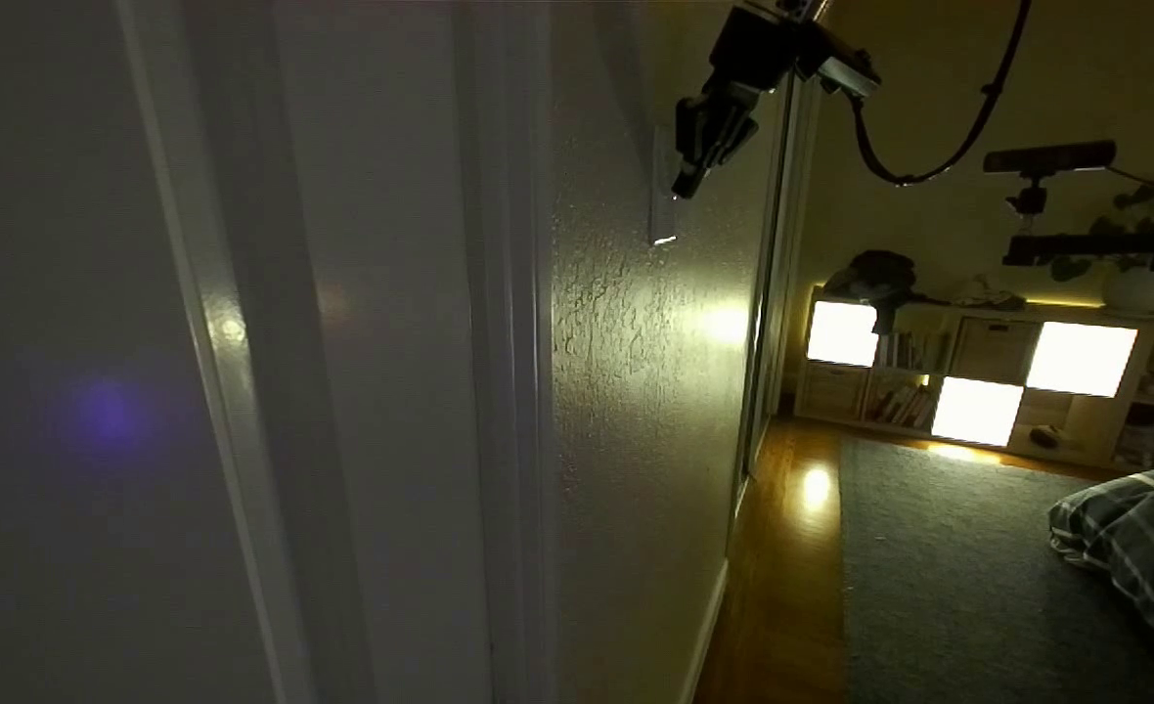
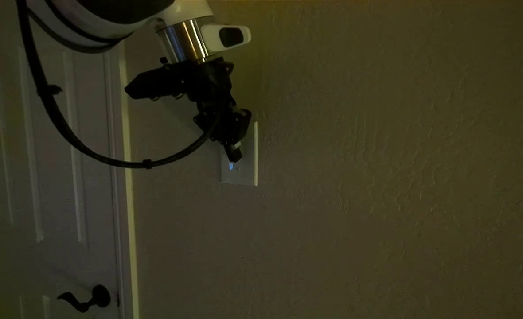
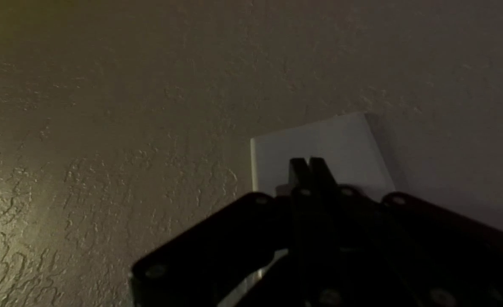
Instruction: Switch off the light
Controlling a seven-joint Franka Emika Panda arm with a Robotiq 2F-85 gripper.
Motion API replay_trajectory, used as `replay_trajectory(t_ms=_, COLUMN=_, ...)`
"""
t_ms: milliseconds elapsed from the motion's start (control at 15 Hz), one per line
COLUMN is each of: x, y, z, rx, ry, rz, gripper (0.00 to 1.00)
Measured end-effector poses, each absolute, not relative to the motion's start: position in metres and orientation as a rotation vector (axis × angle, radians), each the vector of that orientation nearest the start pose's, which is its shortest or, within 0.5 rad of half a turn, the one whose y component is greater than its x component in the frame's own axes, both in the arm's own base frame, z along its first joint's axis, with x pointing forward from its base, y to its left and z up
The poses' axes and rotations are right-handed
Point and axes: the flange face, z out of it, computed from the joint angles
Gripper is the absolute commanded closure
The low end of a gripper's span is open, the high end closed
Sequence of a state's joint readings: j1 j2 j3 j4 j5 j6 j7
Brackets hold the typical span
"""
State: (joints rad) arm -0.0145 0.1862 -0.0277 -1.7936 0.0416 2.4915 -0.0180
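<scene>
Switch plate (image 2: pixel 247 172): white, upright, fixed to the textured wall (image 2: pixel 376 177), near the door frame (image 2: pixel 130 199). In an exterior view its upper left part was hidden behind the gripper (image 3: pixel 308 161); a small blue spot (image 2: pixel 231 166) showed low on the plate, just below the fingertips. The light itself was out of view; room dim, so on or off couldn't be settled.

Jaws: pressed together or very nearly, only a thin line between the tips in the wrist view, nothing pinched. Looked like they were being used as one poker. Tips pointed down in front of the plate in both exterior views; touching or just short of it, couldn't tell.

Step in hand, by my reading: the press itself, reach basically done, switching off not confirmed. The moving part of the switch wasn't clear, so rocker or toggle unknown. Next move called for setting the tips on the lower part, if that was the off side, then a short push toward the wall, maybe with a slight downward stroke, jaws kept together, then backing straight off. Too high or sideways would likely just skid over the plate.

Further out: black cable (image 2: pixel 126 165) looped below the wrist, door handle (image 2: pixel 96 297) well below the plate. Across the room, shelf unit (image 1: pixel 1090 420) with three glowing compartments (image 1: pixel 976 411), then rug (image 1: pixel 949 577) and plaid bedding (image 1: pixel 1149 548).
</scene>
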Motion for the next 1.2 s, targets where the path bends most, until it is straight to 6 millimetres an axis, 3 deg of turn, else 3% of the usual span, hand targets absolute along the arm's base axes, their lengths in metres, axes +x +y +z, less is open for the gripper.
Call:
replay_trajectory(t_ms=333, x=0.653, y=-0.03, z=0.5, rx=-3.044, ry=0.067, rz=-0.782, gripper=0.94)
replay_trajectory(t_ms=667, x=0.641, y=-0.038, z=0.484, rx=-3.129, ry=0.03, rz=-0.586, gripper=0.95)
replay_trajectory(t_ms=733, x=0.637, y=-0.038, z=0.483, rx=-3.138, ry=0.017, rz=-0.527, gripper=0.71)
replay_trajectory(t_ms=867, x=0.628, y=-0.037, z=0.478, rx=-3.155, ry=-0.009, rz=-0.397, gripper=0.65)
replay_trajectory(t_ms=1200, x=0.611, y=-0.038, z=0.46, rx=-3.187, ry=-0.064, rz=-0.158, gripper=0.33)
